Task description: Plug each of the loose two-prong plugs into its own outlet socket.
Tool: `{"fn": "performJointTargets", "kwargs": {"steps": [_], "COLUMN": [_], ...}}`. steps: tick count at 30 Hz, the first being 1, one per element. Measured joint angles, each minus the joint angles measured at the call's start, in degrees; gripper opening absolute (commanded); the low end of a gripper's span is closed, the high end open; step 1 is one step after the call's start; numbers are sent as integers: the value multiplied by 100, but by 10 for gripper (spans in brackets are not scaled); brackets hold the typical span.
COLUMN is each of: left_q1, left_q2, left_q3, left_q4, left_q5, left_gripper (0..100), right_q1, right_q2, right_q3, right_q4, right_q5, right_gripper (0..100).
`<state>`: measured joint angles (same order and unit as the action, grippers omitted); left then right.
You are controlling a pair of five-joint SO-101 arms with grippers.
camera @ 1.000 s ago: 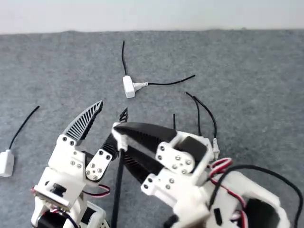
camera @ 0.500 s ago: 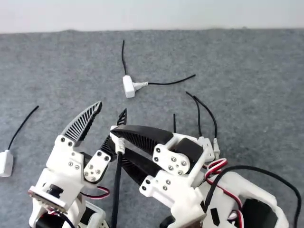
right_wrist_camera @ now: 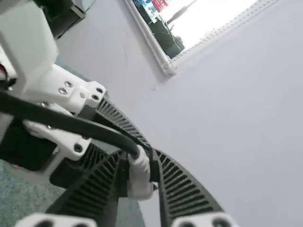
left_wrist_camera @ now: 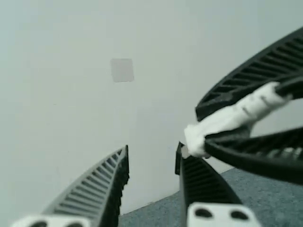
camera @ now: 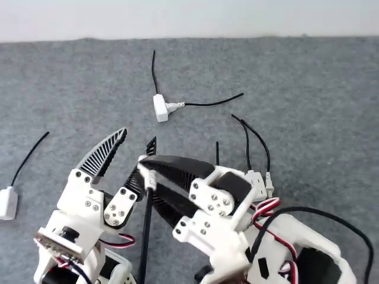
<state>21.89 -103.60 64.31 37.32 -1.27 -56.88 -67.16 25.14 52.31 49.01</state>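
Both arms rise from the near edge of the grey, felt-like mat (camera: 331, 89), wrists tipped up and away. The left gripper (camera: 138, 137) stands released, its two tapering black ribbed fingers (left_wrist_camera: 106, 187) spread in a V with nothing between them. Just to its right, the right gripper (camera: 145, 171) points leftward across it, its long ribbed fingers (right_wrist_camera: 182, 187) clenched on a small white plug (right_wrist_camera: 135, 177). The plug's smooth rounded body sits pinched near the fingertips. Its thick black cable (camera: 145, 236) runs down toward the near edge between the two arms. The arm housings are glossy white plastic dotted with round screw heads.

Far across the mat, near the middle, lies the far socket (camera: 159, 108), a white boxy block. A second plug (camera: 173, 106) touches its right side, and thin black wires curl away from both. The left socket (camera: 7, 203), also white and boxy, lies at the mat's left edge. The spare plugs (camera: 269, 184), small and white on thin black wires, lie just beyond the right arm.
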Motion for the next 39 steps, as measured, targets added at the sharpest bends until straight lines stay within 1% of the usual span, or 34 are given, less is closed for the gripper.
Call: {"fn": "performJointTargets", "kwargs": {"steps": [5, 17, 25, 28, 34, 39], "left_q1": [-9, 0, 0, 0, 0, 0], "left_q2": [0, 0, 0, 0, 0, 0], "left_q3": [0, 0, -9, 9, 79, 79], "left_q4": [9, 114, 105, 105, 105, 105], "left_q5": [0, 0, 0, 0, 0, 0], "left_gripper": [162, 162, 162, 162, 162, 162], "right_q1": [149, 211, 229, 193, -149, -185], "right_q2": [-26, -510, -334, -132, 132, 132], "right_q3": [-70, 255, 290, 290, 290, 290], "right_q4": [246, 352, -378, -440, -484, -457], "right_q5": [0, 0, 0, 0, 0, 0], "right_gripper": [9, 9, 9, 9, 9, 9]}}
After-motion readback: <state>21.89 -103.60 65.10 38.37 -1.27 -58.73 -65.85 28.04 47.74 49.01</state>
